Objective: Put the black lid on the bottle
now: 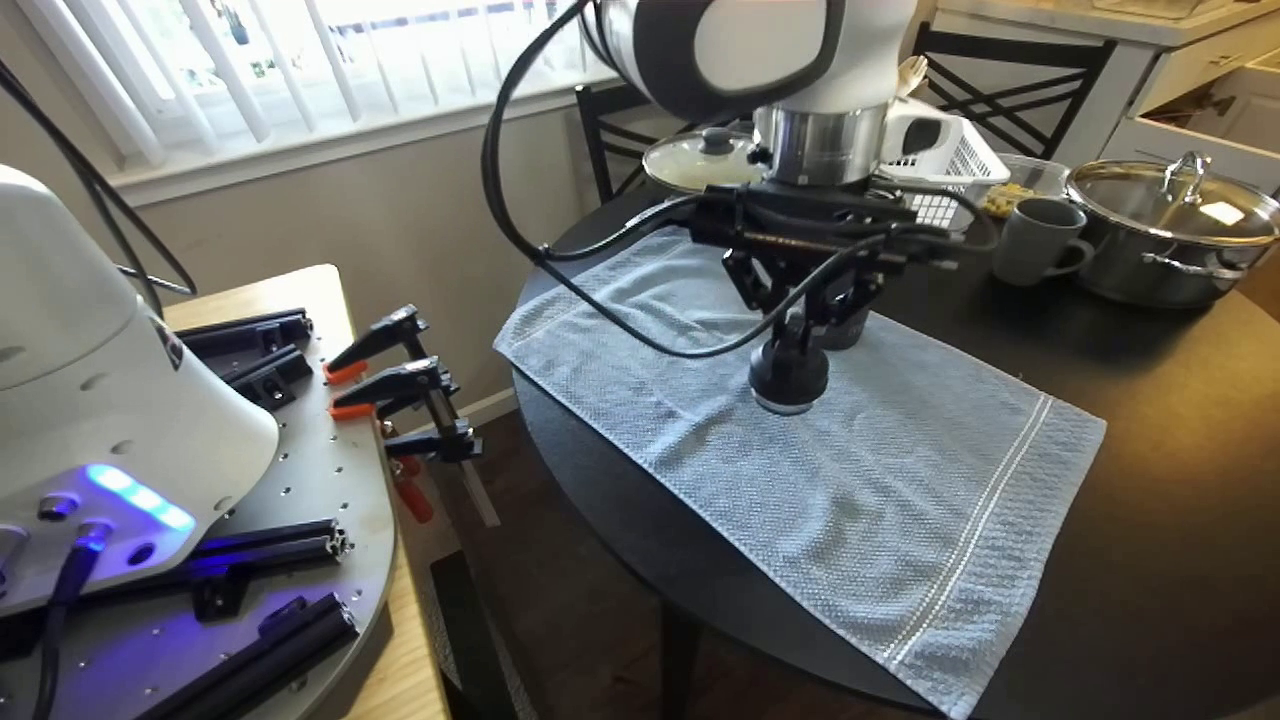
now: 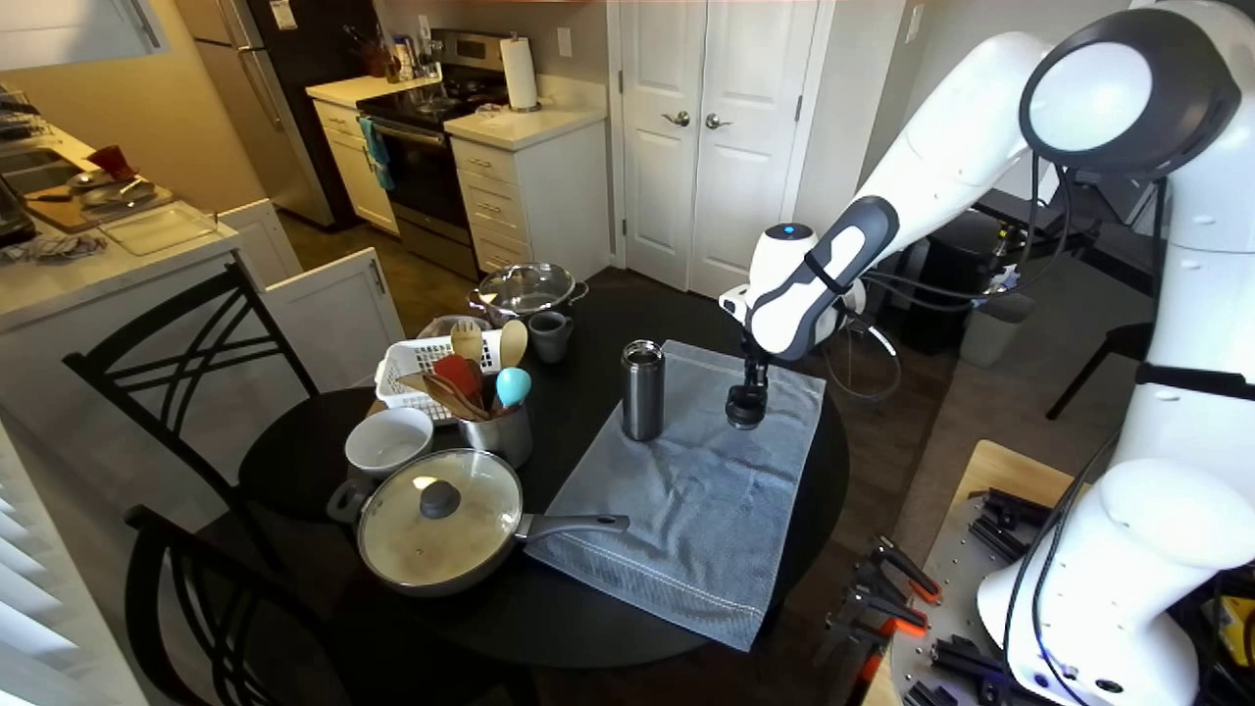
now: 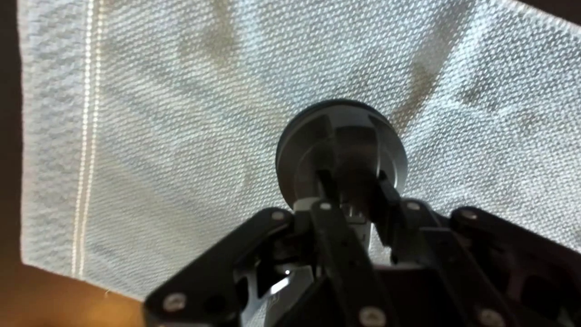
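Note:
The black lid is a small round cap with a raised top loop. It also shows in an exterior view and in the wrist view. My gripper points down and is shut on the lid's top loop, with a finger on each side. The lid is upright over the blue-grey towel; it hangs clear of the cloth. The bottle, a dark metallic cylinder, stands upright with its mouth open on the towel beside the gripper. In an exterior view it is mostly hidden behind the gripper.
A lidded pan has its handle over the towel's edge. A utensil holder, a white bowl, a white basket, a grey mug and a steel pot stand farther across the round table.

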Robot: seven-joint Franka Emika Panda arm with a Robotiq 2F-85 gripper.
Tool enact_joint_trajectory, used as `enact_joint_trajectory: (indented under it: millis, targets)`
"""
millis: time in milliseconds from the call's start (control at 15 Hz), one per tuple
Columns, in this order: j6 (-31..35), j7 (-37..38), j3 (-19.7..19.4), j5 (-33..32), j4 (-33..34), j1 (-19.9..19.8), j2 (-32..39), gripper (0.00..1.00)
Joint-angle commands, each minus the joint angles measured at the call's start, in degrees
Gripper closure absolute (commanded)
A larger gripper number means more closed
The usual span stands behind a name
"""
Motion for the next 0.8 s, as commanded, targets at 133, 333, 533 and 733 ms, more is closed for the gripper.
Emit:
enact_joint_trajectory:
  millis: [133,333,533,733]
  targets:
    - [-7.2,0.2,-0.9,1.7,3.2,1.7,-7.9,0.94]
    - [-9.4,-0.2,-0.8,4.6,5.7,2.4,-9.7,0.94]
    - [-9.7,1.0,-1.3,6.8,7.6,3.8,-10.8,0.94]
    - [-10.1,2.2,-1.7,7.1,9.5,5.0,-10.5,0.94]
